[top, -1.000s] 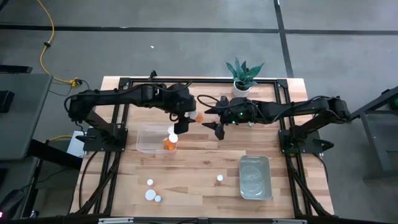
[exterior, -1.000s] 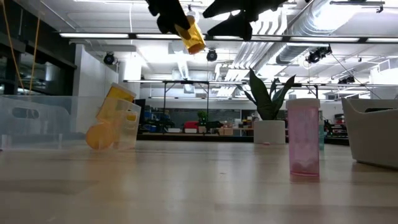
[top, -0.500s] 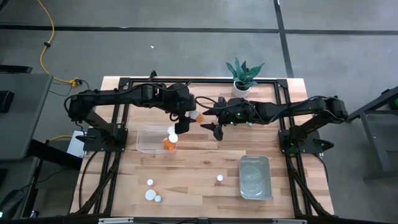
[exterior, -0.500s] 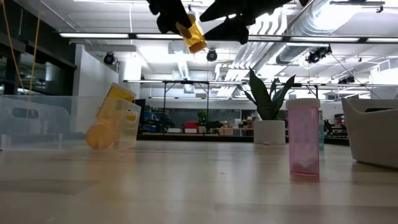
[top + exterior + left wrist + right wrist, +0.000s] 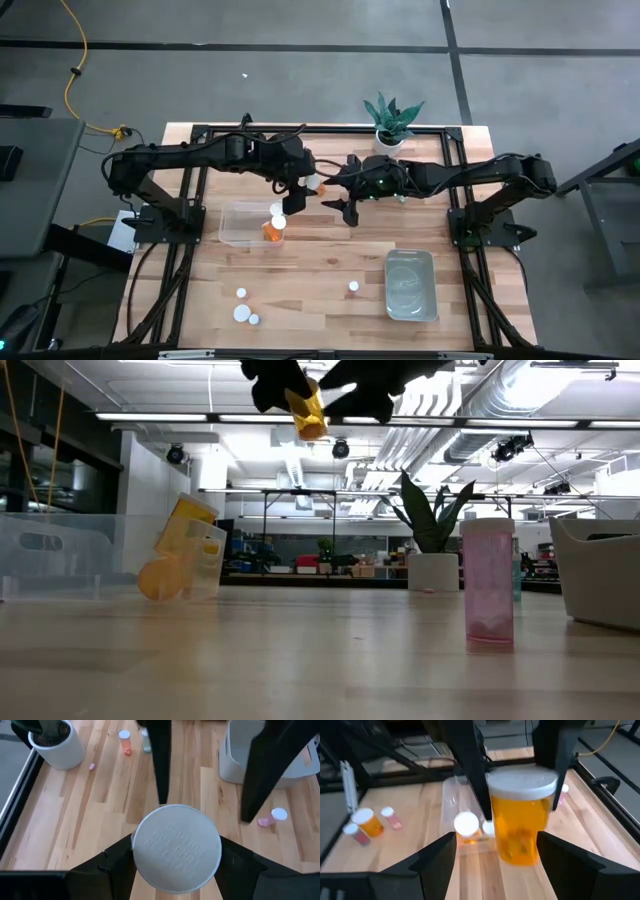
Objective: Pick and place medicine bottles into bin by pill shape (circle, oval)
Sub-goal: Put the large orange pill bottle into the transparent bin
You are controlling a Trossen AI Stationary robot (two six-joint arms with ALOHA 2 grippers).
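Left fingers [image 5: 176, 870] clamp the medicine bottle [image 5: 521, 820], right fingers [image 5: 492, 862] flanking it.

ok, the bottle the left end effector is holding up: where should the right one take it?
Probably on the orange body of the bottle, below the white cap. The left end effector is clamped at the cap end, so the lower body is bare. The right end effector is open with a finger on either side of it; closing across the round wall from there looks cleanest.
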